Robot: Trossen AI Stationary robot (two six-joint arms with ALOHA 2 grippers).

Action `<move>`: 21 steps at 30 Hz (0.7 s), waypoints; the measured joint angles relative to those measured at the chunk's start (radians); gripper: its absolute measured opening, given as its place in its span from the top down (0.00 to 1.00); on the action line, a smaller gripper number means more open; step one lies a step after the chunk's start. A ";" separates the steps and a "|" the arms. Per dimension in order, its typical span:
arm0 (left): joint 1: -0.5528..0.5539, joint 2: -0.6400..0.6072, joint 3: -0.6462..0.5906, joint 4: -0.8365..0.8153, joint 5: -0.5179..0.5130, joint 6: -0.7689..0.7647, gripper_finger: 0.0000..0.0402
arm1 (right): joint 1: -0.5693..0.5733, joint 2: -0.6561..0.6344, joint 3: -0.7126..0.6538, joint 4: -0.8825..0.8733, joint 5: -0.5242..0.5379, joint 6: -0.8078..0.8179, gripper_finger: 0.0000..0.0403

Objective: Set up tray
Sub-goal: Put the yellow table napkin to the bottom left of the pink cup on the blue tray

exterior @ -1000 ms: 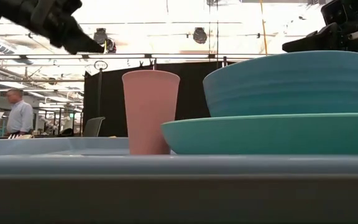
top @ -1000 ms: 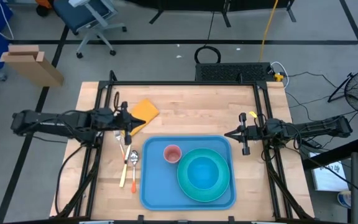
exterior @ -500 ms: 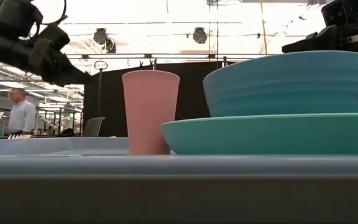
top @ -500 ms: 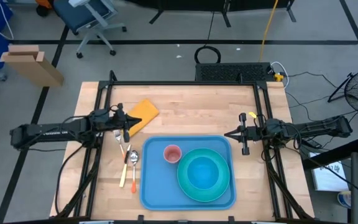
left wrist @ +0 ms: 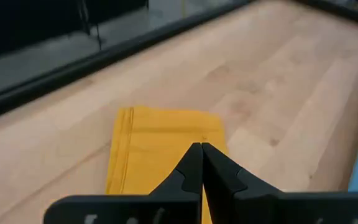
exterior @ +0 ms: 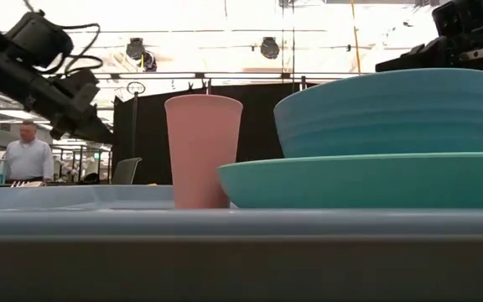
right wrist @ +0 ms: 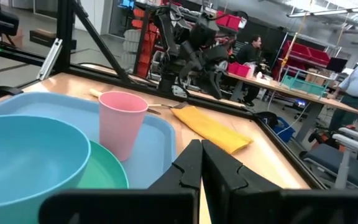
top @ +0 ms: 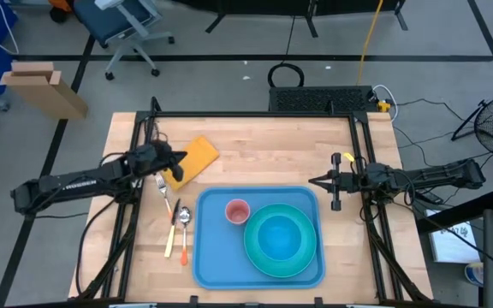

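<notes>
At the table's nine o'clock edge the left gripper (top: 175, 157) hangs over the near end of the yellow napkin (top: 193, 160), its fingers pressed together with nothing between them, as the left wrist view shows them closed above the cloth. It sits there, I judge, because the napkin is the next piece to go onto the tray, and the jaws would have to part before they could pinch the fabric.

Just toward six o'clock from the napkin lie a fork (top: 164, 190) and an orange-handled spoon (top: 184, 227), side by side on bare wood just beside the tray's nine o'clock rim, probably waiting their turn.

The tray (top: 215, 259) occupies the table's six o'clock half. On it a pink cup (top: 238, 210) stands upright, with a turquoise plate (top: 308, 258) at its three to four o'clock, and a blue bowl (top: 277, 239) nests on the plate, stacked to save room.

The right gripper (top: 335, 188) waits off the tray's two o'clock corner, fingers shut and empty, clear of the work.
</notes>
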 joint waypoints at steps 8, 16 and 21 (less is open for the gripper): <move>-0.008 0.351 0.278 -0.222 0.012 0.054 0.89 | 0.000 0.004 0.000 0.021 0.000 -0.007 1.00; 0.048 0.723 0.631 -0.382 0.082 0.418 0.56 | 0.000 0.008 0.000 0.006 -0.004 -0.005 1.00; 0.125 0.896 0.853 -0.491 0.101 0.656 0.37 | 0.000 0.008 0.000 -0.004 -0.006 -0.003 1.00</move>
